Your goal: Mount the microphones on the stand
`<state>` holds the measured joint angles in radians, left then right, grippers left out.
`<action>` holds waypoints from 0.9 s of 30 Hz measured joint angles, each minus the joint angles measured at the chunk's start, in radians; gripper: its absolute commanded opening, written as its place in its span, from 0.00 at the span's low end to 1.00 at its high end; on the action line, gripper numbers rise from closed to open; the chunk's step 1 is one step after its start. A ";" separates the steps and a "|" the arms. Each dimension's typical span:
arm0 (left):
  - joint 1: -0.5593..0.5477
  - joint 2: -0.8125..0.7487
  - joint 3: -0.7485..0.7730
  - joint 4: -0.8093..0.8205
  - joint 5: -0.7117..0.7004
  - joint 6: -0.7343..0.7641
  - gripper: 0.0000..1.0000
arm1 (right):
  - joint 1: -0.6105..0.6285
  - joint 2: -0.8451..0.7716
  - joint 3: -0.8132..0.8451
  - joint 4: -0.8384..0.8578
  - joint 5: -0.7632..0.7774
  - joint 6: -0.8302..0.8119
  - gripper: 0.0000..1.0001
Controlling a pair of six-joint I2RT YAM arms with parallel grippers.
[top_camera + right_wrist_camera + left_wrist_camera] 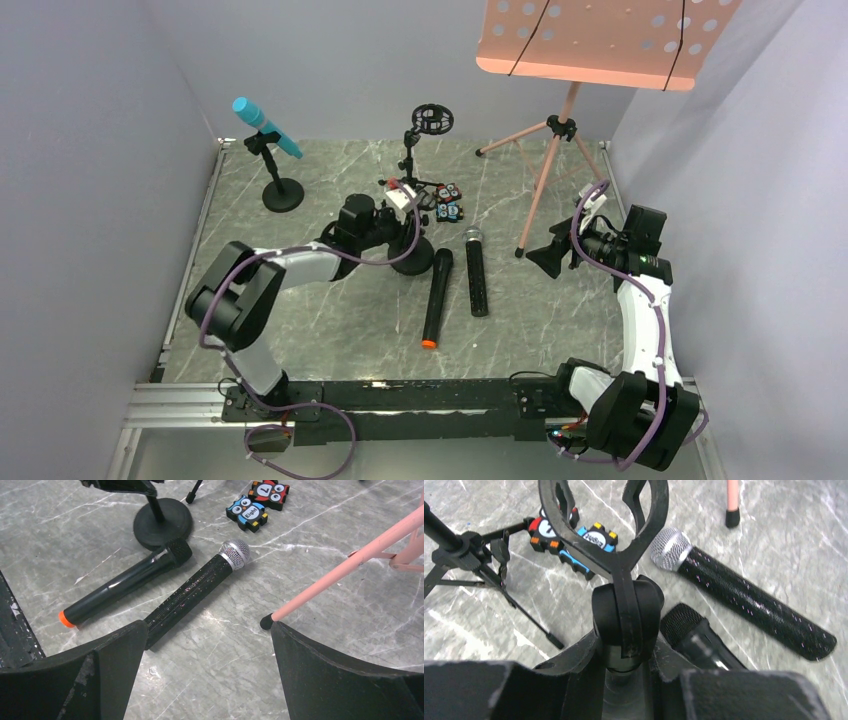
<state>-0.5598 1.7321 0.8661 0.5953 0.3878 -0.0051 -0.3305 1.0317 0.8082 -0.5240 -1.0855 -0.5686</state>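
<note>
Black fingers of the left hand (624,667) filled the bottom of its wrist view, one on each side of the neck of a round-based clip stand (626,612). They were clamped on it.

Just right of that stand lay the black microphone with the orange end (436,298). It was flat on the grey marble worktop (330,330), its head right by the stand's base, clear of the left hand's fingers.

Next to it, further right of the stand, lay the black microphone with the silver mesh head (476,272), roughly parallel.

Well left of the clip stand and further back, the light blue microphone (266,126) sat tilted in a second round-based stand (280,185).

Behind the clip stand were a tripod stand with a ring mount (430,120) and some owl tiles (447,202).

Well right of the clip stand, the right hand (553,258) hung with fingers wide apart, holding nothing, near a foot of a pink music stand (545,170).
</note>
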 measured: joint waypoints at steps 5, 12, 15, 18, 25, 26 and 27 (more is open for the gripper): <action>0.000 -0.156 -0.037 -0.194 0.003 0.099 0.00 | 0.000 -0.001 0.000 -0.006 -0.011 -0.004 1.00; 0.000 -0.409 -0.148 -0.340 0.072 0.123 0.00 | 0.000 -0.002 0.000 -0.013 -0.031 -0.011 1.00; 0.000 -0.477 -0.202 -0.390 0.126 0.117 0.00 | 0.000 -0.002 0.000 -0.013 -0.042 -0.012 1.00; -0.001 -0.540 -0.259 -0.442 0.177 0.114 0.00 | 0.000 -0.002 0.000 -0.014 -0.050 -0.012 1.00; -0.032 -0.611 -0.356 -0.459 0.208 0.125 0.00 | 0.000 -0.002 0.000 -0.017 -0.058 -0.012 1.00; -0.041 -0.609 -0.368 -0.451 0.206 0.129 0.00 | 0.000 -0.002 0.000 -0.017 -0.060 -0.012 1.00; -0.049 -0.609 -0.380 -0.431 0.208 0.137 0.00 | 0.000 -0.002 0.000 -0.017 -0.061 -0.013 1.00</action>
<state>-0.6086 1.1229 0.4866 0.1642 0.5953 0.1322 -0.3305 1.0302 0.8085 -0.5407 -1.1461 -0.5812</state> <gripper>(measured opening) 0.307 0.994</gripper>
